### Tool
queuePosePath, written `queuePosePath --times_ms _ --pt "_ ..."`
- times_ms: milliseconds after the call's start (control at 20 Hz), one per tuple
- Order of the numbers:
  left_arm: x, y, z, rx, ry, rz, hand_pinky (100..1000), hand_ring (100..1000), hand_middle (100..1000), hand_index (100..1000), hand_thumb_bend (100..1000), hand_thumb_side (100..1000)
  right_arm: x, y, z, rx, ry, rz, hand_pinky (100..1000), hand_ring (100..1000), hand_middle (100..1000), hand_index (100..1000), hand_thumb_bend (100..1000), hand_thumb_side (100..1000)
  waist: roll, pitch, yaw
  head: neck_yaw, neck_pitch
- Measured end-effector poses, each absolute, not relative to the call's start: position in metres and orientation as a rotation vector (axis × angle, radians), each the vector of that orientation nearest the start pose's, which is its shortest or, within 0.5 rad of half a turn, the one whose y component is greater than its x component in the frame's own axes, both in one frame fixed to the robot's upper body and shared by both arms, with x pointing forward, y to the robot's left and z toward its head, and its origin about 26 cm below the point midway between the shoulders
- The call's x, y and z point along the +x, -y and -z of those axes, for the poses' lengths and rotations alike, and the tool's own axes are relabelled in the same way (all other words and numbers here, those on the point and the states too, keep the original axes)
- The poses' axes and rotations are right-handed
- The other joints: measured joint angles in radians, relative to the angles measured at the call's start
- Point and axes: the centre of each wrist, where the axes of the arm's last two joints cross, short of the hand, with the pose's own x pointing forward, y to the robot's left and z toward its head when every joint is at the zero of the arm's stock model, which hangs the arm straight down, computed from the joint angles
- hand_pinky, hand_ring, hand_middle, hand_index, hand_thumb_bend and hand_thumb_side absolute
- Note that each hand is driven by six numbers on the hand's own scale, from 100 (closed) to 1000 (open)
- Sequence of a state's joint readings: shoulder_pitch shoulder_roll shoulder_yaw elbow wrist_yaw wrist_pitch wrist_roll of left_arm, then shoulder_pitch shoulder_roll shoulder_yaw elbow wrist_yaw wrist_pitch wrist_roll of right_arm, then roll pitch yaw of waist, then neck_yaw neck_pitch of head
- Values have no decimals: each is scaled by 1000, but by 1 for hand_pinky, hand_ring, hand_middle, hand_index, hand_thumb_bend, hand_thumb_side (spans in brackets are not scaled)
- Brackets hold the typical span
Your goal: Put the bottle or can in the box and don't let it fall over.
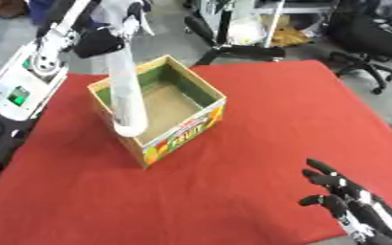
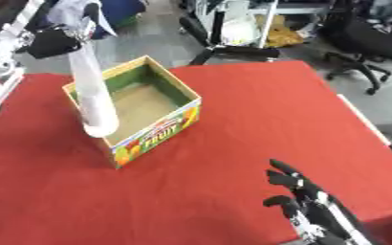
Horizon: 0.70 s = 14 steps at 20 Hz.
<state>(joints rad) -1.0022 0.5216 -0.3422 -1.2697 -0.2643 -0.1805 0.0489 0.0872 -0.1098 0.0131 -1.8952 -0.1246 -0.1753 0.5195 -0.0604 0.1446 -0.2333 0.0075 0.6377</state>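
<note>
While the left hand [image 1: 107, 36] grips the top of a tall white bottle [image 1: 125, 91] at the upper left, fingers curled round its neck, the bottle hangs with its long axis nearly upright, leaning slightly, its rounded base lowest. That base sits over the near left corner of an open cardboard box [image 1: 187, 131], close to the rim; whether it touches the wall or floor of the box cannot be told. The box stands on a red table [image 1: 275, 119], its brown floor bare, its front printed with fruit. Judging from this, the coming move turns on shifting the base rightward toward the middle of the box before lowering, keeping the bottle vertical. Far to the lower right, the right hand [image 1: 342, 191] rests idle, fingers relaxed and spread, well apart from the box.
</note>
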Motion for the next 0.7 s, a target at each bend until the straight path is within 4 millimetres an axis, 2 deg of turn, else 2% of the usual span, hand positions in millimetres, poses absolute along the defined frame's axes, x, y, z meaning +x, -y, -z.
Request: queuePosePath --times_ms 150,450,550,650,700 --pt "441 -211 -282 594 2333 965 481 430 272 542 100 535 250 261 -57 365 1935 -517 706 1000 1000 788 100 493 2 0 -1 1 -4" --pt "435 -205 -306 618 2472 846 527 457 302 570 100 540 251 260 -58 372 1937 -522 707 1000 1000 788 100 495 5 0 -14 10 -8" --pt "435 -205 -306 625 2480 846 546 469 314 583 100 524 252 259 -59 377 1937 -525 707 1000 1000 788 100 495 5 0 -23 16 -16" --pt "436 -205 -304 644 2474 870 604 515 361 626 100 499 252 259 -59 382 1935 -528 707 1000 1000 788 100 494 8 2 -28 19 -19" --pt "436 -205 -301 655 2463 891 670 583 430 685 100 403 253 258 -58 384 1934 -529 707 1000 1000 788 100 495 10 4 -28 21 -22"
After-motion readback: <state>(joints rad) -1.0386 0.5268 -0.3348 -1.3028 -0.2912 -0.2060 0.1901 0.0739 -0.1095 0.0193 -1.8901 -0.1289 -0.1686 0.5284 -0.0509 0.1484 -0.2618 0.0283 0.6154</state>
